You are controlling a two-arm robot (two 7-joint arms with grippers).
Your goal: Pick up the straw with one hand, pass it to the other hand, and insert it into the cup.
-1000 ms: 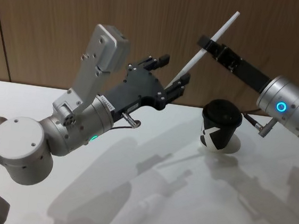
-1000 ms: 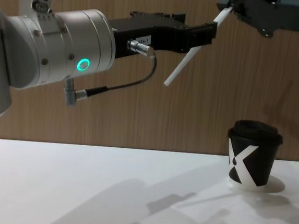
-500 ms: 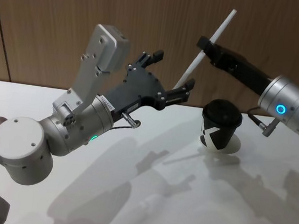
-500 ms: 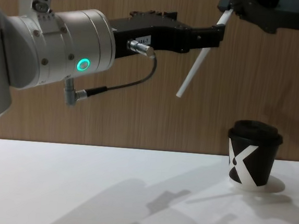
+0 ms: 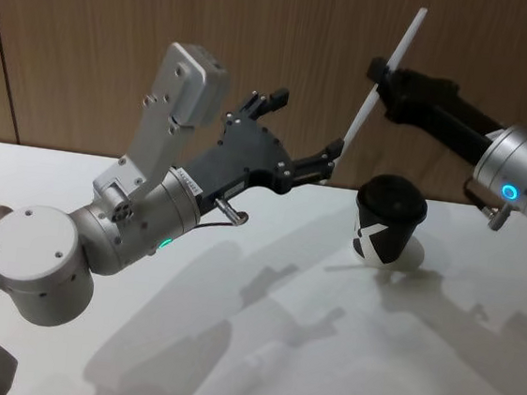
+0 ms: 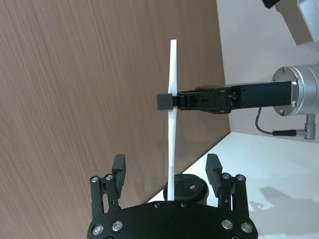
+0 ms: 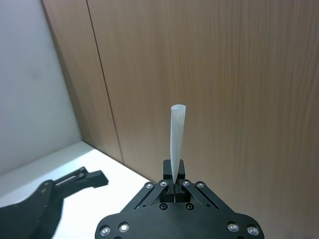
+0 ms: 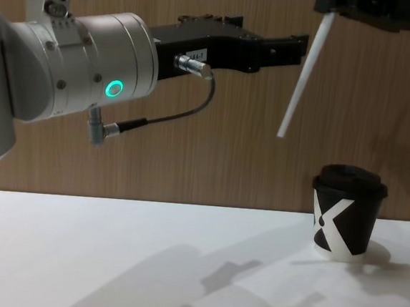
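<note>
The white straw point(image 5: 359, 121) hangs tilted in the air, pinched near its upper part by my right gripper point(image 5: 380, 79), which is shut on it. Its lower end is up and to the left of the black cup point(image 5: 388, 220), which stands on the white table with its lid on. From the chest, the straw point(image 8: 303, 77) ends well above the cup point(image 8: 346, 220). My left gripper point(image 5: 306, 124) is open just left of the straw's lower end, not touching it. In the left wrist view the straw point(image 6: 172, 144) runs between the spread fingers. In the right wrist view the straw point(image 7: 176, 134) sticks out from shut jaws.
The white table point(image 5: 229, 345) stretches in front of and around the cup. A wood-panelled wall stands behind the arms. My left arm's silver body point(image 8: 76, 63) with its green ring light bulks over the table's left side.
My left gripper opened wider. My right gripper carried the straw to the right, toward the cup, and turned it more upright.
</note>
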